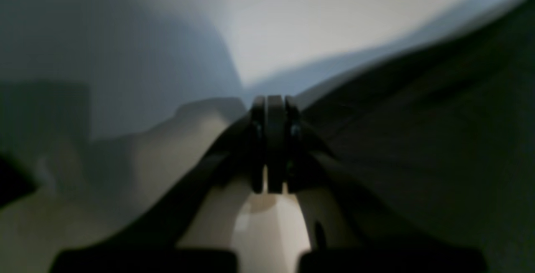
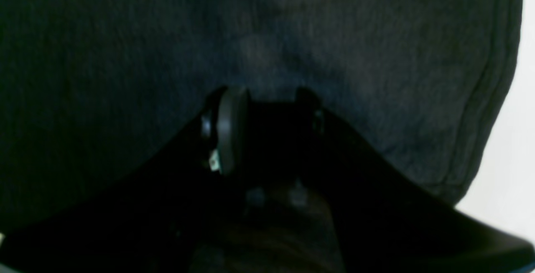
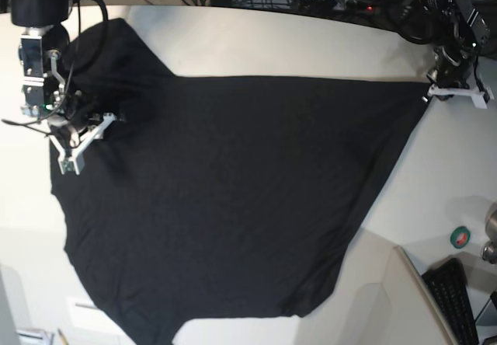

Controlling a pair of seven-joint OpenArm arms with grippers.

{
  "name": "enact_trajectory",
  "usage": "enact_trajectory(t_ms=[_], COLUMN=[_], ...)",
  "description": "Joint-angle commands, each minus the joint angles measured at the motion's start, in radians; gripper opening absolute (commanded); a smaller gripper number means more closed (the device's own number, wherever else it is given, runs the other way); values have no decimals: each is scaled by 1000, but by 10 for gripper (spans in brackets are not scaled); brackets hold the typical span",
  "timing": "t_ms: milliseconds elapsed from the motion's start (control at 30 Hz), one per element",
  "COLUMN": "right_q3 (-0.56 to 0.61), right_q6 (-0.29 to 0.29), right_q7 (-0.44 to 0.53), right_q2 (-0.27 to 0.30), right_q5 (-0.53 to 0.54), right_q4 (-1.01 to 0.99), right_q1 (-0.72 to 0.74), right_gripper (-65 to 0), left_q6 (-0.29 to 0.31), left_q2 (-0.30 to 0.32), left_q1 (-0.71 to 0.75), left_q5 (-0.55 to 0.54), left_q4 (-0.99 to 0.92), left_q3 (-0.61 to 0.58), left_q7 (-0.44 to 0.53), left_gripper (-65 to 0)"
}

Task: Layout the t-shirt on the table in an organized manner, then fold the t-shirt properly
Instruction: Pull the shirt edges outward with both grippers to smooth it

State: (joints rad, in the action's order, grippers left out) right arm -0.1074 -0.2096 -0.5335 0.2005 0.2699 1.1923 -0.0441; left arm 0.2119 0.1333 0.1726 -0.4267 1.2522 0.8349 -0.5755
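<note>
Across most of the table lies the t-shirt, a wide black sheet spread nearly flat, with one corner drawn out to a point at the far right of the base view and its other end bunched up toward the top left. At that pointed corner sits the left gripper; from its own wrist camera the left gripper shows its jaws pressed tight together, with dark cloth running up against them on the right side, so it looks to be pinching the shirt's edge, though the picture is blurred. Pale tabletop fills the rest of that view. Over on the other side of the shirt, the right gripper moves over the fabric near the bunched part. Its wrist view shows the right gripper with jaws standing partly apart, black fabric filling the space beyond them; whether any cloth is caught between them I cannot tell. A black keyboard and a green roll of tape sit at the lower right, off the shirt.
</note>
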Motion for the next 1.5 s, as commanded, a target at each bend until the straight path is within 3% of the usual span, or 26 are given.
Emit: enact_trajectory(t_ms=[0, 200, 367, 533, 733, 900, 1067, 1133, 1167, 1300, 1467], right_q3=[-5, -25, -176, -292, -309, -308, -318, -331, -325, -242, -170], right_q6=[2, 6, 0, -3, -63, -66, -66, -66, -66, -66, -66], right_q7=[-10, -9, 63, 52, 37, 17, 19, 45, 66, 94, 86], right_q2=[7, 12, -16, -13, 11, 7, -11, -23, -29, -34, -36], right_q5=[2, 2, 6, 6, 4, 7, 6, 6, 6, 6, 6], right_q4=[11, 31, 281, 285, 212, 363, 349, 421, 459, 509, 429], right_q1=[-1, -35, -204, -234, -221, -356, -389, -448, -481, -526, -481], right_gripper=[-461, -462, -440, -254, -255, -264, -269, -294, -338, -648, -650], left_q6=[1, 1, 1, 2, 2, 2, 2, 2, 2, 2, 2], left_q2=[9, -11, -24, -19, -16, -17, -16, -16, -16, -19, -21], left_q1=[-2, -14, -12, -12, -5, -2, -3, -3, -2, -2, -2], left_q5=[-5, -7, -4, -1, -4, -4, -4, -1, 1, 1, 1], left_q4=[-6, -47, -41, -41, -41, -41, -41, -30, -16, 25, 44], left_q3=[11, 100, 99, 99, 28, 10, 10, 10, 10, 10, 10], left_q7=[15, 16, 16, 16, 15, 15, 15, 15, 15, 13, 13], left_gripper=[-650, -650, -650, -650, -650, -650, -650, -650, -650, -650, -650])
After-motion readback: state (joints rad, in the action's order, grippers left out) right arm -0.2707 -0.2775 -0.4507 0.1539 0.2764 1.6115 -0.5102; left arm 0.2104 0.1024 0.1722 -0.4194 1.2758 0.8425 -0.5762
